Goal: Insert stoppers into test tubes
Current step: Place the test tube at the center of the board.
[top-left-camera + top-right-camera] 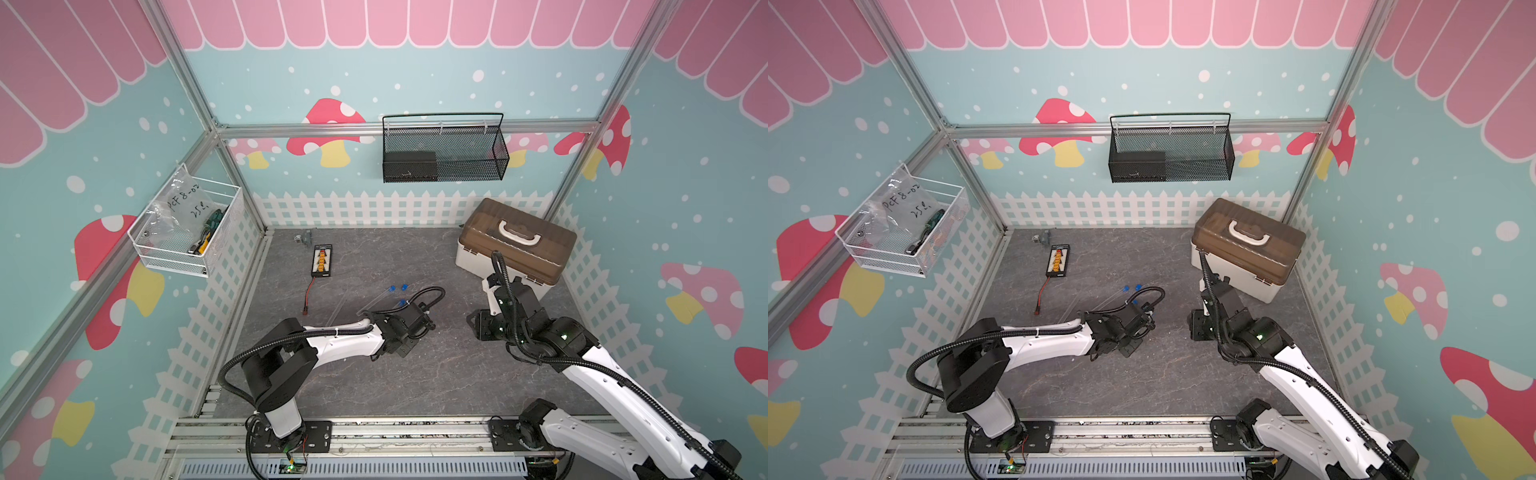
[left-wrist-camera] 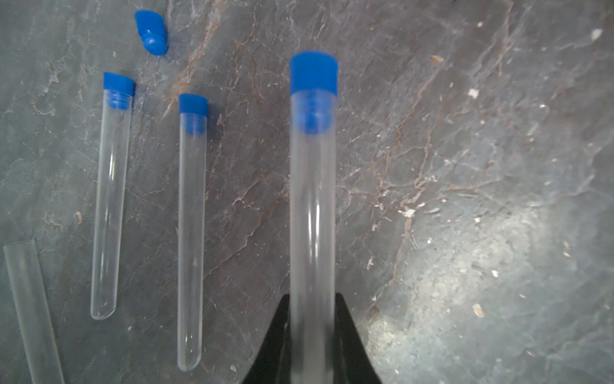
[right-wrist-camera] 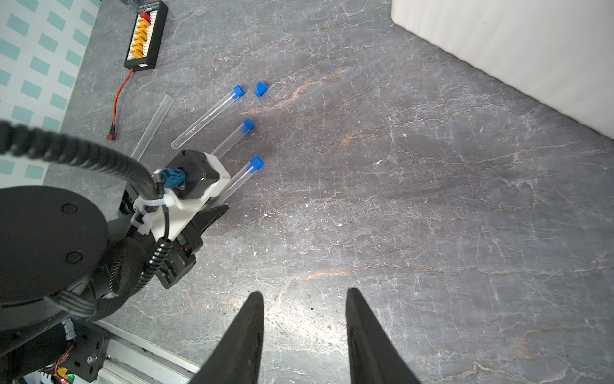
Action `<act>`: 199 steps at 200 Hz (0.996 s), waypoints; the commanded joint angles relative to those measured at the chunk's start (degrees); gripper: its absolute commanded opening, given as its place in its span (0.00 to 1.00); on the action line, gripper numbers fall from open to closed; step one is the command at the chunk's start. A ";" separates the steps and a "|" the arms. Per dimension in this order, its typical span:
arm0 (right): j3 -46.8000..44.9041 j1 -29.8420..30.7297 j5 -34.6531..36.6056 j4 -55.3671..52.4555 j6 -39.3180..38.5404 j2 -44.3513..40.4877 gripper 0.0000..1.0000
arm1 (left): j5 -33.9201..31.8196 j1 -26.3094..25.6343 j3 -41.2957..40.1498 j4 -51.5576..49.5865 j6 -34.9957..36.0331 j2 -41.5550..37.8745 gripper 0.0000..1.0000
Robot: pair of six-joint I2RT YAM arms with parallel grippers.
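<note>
Test tubes (image 2: 191, 232) are spread over the grey table (image 2: 465, 199). One plugged tube (image 2: 312, 216) is clamped between the jaws of the left gripper (image 2: 312, 299), and two more plugged ones are laid beside it. In a top view, a loose stopper (image 1: 404, 286) is found at twelve o'clock from that gripper and an unplugged tube (image 1: 338, 305) at nine. The right gripper (image 3: 304, 292) is held parted and empty at three o'clock.

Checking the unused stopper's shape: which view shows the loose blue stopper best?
Left wrist view: the loose stopper lies close, its narrower plug end visible. Right wrist view shows it small; both top views show only a blue speck.
</note>
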 commanded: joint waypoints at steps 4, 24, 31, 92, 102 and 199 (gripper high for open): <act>-1.17 -0.38 -0.33 -0.40 -0.29 0.01 0.40 | -1.40 0.95 1.87 -0.33 0.79 1.48 0.07; -1.41 -0.38 -1.19 0.07 -0.29 0.82 0.40 | -1.16 1.42 2.34 -0.31 1.28 2.96 0.08; -1.41 -0.38 -1.35 0.19 -0.33 1.05 0.40 | -0.87 1.66 2.44 -0.26 1.45 3.37 0.09; -2.46 -0.39 -4.72 0.99 -0.90 2.21 0.40 | 3.28 3.55 2.36 -0.12 1.16 5.36 0.15; -2.46 -0.41 -4.86 1.03 -1.04 2.39 0.40 | 3.53 3.72 2.32 -0.19 1.15 5.50 0.16; -2.38 -0.43 -4.98 0.03 -1.96 2.58 0.40 | 4.75 4.43 2.19 -0.40 0.92 6.03 0.27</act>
